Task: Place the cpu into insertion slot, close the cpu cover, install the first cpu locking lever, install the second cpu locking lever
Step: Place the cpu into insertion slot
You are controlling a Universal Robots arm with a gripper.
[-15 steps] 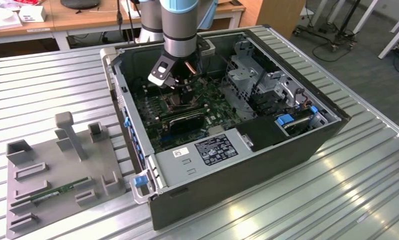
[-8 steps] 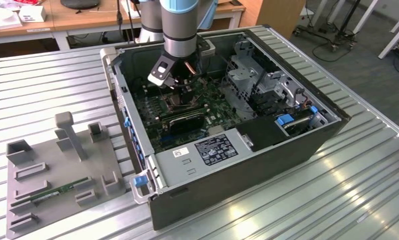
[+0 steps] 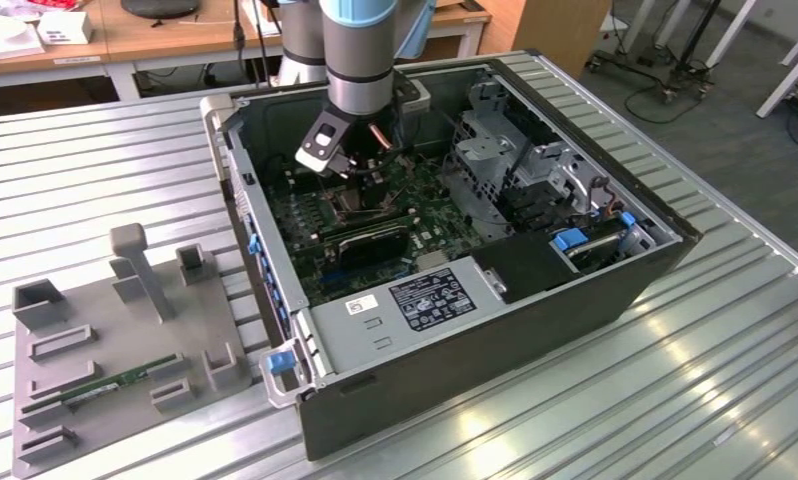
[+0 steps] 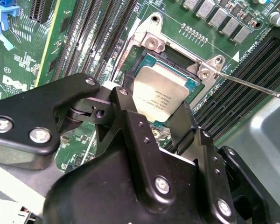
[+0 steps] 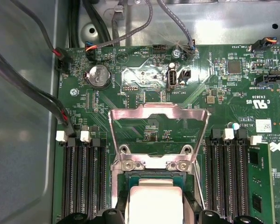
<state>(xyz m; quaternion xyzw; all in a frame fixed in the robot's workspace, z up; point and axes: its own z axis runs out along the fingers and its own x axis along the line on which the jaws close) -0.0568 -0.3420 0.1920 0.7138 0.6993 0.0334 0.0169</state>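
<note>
Cpu (image 4: 159, 93) is seen in the second wrist view as a small flat square chip with a silvery-tan metal face, faint print and a thin green border.

In the exterior view, the arm (image 3: 362, 60) is brought down almost upright into an open computer case (image 3: 506, 330) laid on a slatted metal table (image 3: 719, 400). The gripper (image 3: 356, 188) is lowered over the green board in the case's far part. A grey fixture (image 3: 106, 340) with a long green memory stick (image 3: 112, 385) is set on the table at the exterior view's left, well apart from the case.

In the second wrist view, the gripper (image 4: 155, 102) is tilted toward the board, and the cpu is pinched between its two black fingers (image 4: 130, 119) by two opposite edges. The chip is held directly over the insertion slot (image 4: 149, 37), whose silvery rim and dark centre are visible just beyond it. Whether the chip is fully seated cannot be told. A thin metal lever (image 4: 252, 86) is swung out beside the slot.

In the first wrist view, the cpu (image 5: 154, 196) is gripped between the fingers (image 5: 120, 207) of the gripper (image 5: 155, 206), touching both. The cpu cover (image 5: 158, 111), a thin silvery frame with a cut-out centre, is raised open on the slot's far side. Long black memory slots (image 5: 84, 182) are ranged on both sides of the socket.
</note>
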